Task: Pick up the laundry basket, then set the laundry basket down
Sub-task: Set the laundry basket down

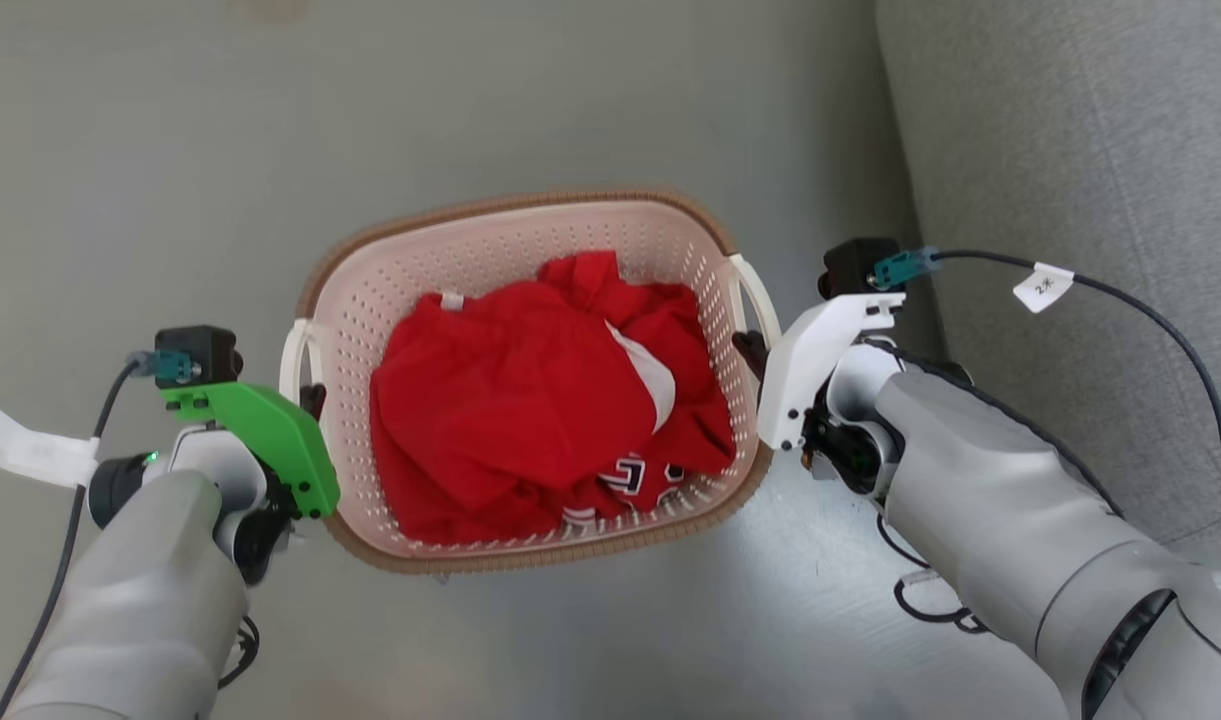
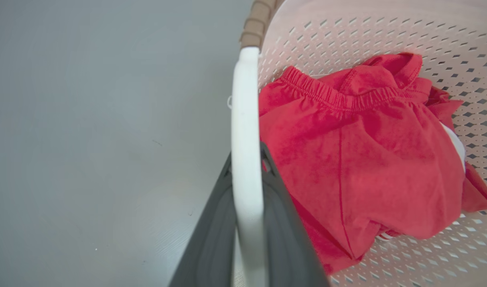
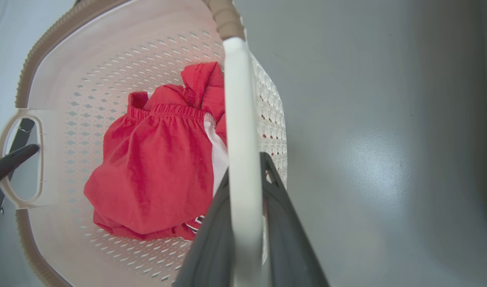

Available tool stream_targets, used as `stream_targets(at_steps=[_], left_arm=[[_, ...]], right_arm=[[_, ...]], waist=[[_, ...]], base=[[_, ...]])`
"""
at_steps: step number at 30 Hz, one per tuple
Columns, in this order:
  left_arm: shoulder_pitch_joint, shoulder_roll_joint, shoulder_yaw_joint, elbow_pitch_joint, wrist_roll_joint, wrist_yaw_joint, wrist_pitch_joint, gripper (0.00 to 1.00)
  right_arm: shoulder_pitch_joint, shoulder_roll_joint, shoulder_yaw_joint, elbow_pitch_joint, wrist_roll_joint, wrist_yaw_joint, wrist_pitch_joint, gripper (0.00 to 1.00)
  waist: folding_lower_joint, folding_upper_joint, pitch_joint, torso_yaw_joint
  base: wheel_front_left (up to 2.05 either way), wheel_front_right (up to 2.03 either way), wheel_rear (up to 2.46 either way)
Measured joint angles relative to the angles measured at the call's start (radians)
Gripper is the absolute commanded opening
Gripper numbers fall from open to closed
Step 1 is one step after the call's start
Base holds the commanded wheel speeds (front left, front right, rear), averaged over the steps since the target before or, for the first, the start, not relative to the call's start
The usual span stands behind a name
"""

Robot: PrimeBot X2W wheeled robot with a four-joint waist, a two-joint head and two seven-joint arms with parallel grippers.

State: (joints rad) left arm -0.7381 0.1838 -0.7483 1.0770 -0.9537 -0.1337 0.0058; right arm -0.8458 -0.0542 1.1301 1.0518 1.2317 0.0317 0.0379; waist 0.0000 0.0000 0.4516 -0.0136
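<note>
Standing over a grey floor, with a grey sofa along our right side, we have the laundry basket squarely before us and between our two arms; its long axis runs across our front from one gripper to the other, a little skewed, so that the right end lies farther from us than the left; a heap of red clothes fills its bottom; whether its base rests on the floor or hangs just clear of it we cannot tell. The coming move, as we judge it, turns on that symmetry: neither arm is the nearer one, each has its own end, and the load will stay level only if both travel together. Our pale forearms come in from the lower corners of the head view and slant inward, the right reaching somewhat farther forward; the left gripper, under its green bracket, meets the left handle, and the right gripper, under its white bracket, meets the right handle. In the left wrist view the white bar passes straight between the dark fingers, which press it from both sides; the right wrist view shows the same, fingers clenched on their bar; so both sets of jaws are grasping the basket by its handles.
</note>
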Motion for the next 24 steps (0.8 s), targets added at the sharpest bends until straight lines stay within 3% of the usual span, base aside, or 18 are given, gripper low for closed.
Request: stream_targets(at_steps=[24], left_arm=[[-0.118, 0.012, -0.007, -0.005, 0.043, 0.000, -0.075, 0.00]], right_arm=[[-0.106, -0.004, 0.004, -0.001, -0.002, -0.016, -0.064, 0.00]], waist=[[0.0000, 0.0000, 0.190, 0.024]], base=[[0.00, 0.00, 0.00]])
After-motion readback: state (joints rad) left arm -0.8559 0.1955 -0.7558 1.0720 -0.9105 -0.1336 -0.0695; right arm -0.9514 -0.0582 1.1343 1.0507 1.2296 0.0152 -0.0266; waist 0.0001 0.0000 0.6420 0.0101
